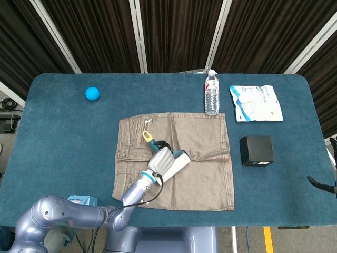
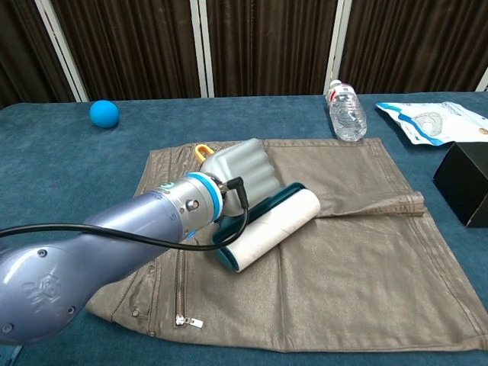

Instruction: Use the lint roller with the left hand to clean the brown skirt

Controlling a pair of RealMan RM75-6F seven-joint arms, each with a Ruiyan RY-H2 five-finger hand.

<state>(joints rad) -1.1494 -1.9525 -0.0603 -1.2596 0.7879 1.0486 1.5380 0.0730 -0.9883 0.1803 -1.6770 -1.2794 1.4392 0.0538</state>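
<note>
The brown skirt (image 1: 200,174) (image 2: 358,267) lies flat in the middle of the blue table. My left hand (image 1: 160,161) (image 2: 240,177) grips the lint roller (image 1: 175,164) (image 2: 271,229) by its handle, whose yellow end (image 1: 146,136) sticks out behind the hand. The white roll lies on the skirt near its middle, slanting from near left to far right. A dark tip at the table's right edge (image 1: 316,184) in the head view is my right hand; its fingers cannot be made out.
A water bottle (image 1: 211,95) (image 2: 347,110) lies just beyond the skirt's far edge. A white packet (image 1: 256,103) (image 2: 427,122) lies at the back right, a black box (image 1: 256,151) (image 2: 465,183) right of the skirt. A blue ball (image 1: 92,94) (image 2: 104,113) sits at the back left.
</note>
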